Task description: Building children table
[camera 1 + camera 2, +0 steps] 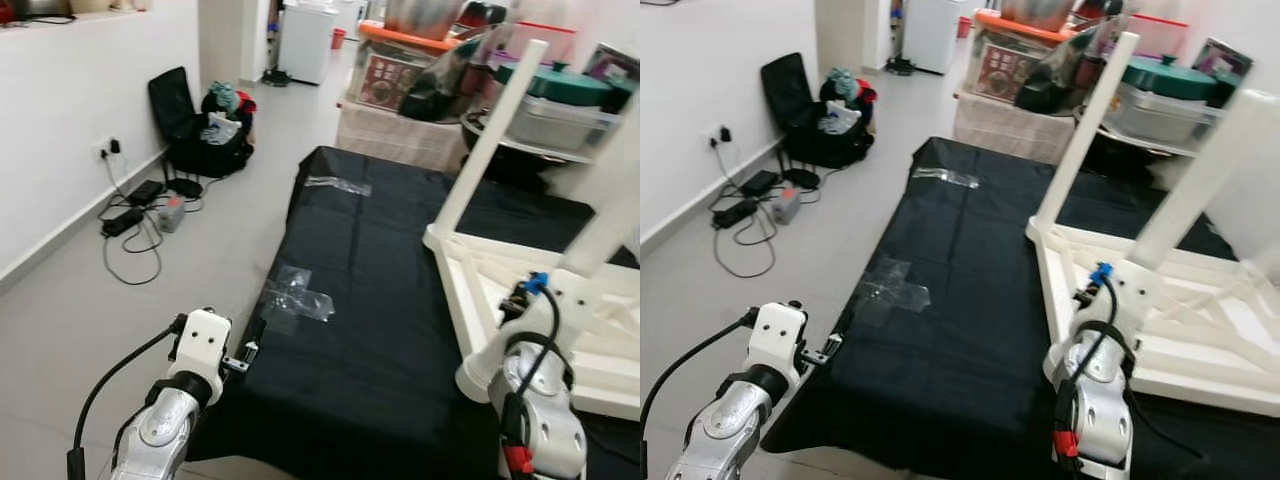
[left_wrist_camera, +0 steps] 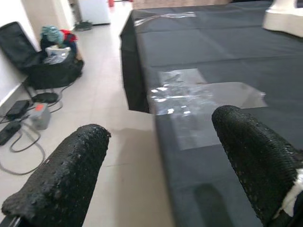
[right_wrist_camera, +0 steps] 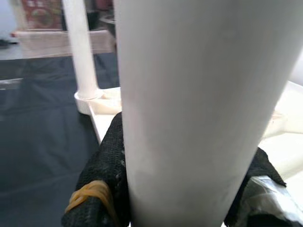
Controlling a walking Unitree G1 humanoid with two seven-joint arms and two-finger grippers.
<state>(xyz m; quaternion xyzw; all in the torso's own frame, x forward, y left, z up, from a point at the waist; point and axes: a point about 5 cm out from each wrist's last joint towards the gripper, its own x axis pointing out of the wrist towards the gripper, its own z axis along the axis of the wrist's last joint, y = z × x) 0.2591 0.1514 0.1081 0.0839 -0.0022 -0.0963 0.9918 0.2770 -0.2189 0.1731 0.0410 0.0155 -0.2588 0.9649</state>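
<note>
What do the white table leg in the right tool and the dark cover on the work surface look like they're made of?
The table leg looks like smooth matte white plastic, possibly painted wood: an even round surface with no visible grain. The right tool is shut around it. The cover looks like thin black fabric: it drapes over the edge with soft creases and is held by clear tape.

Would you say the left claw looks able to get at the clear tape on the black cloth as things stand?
Probably yes: the left claw is open at the table's edge, facing the clear tape, with only bare black cloth between them.
</note>
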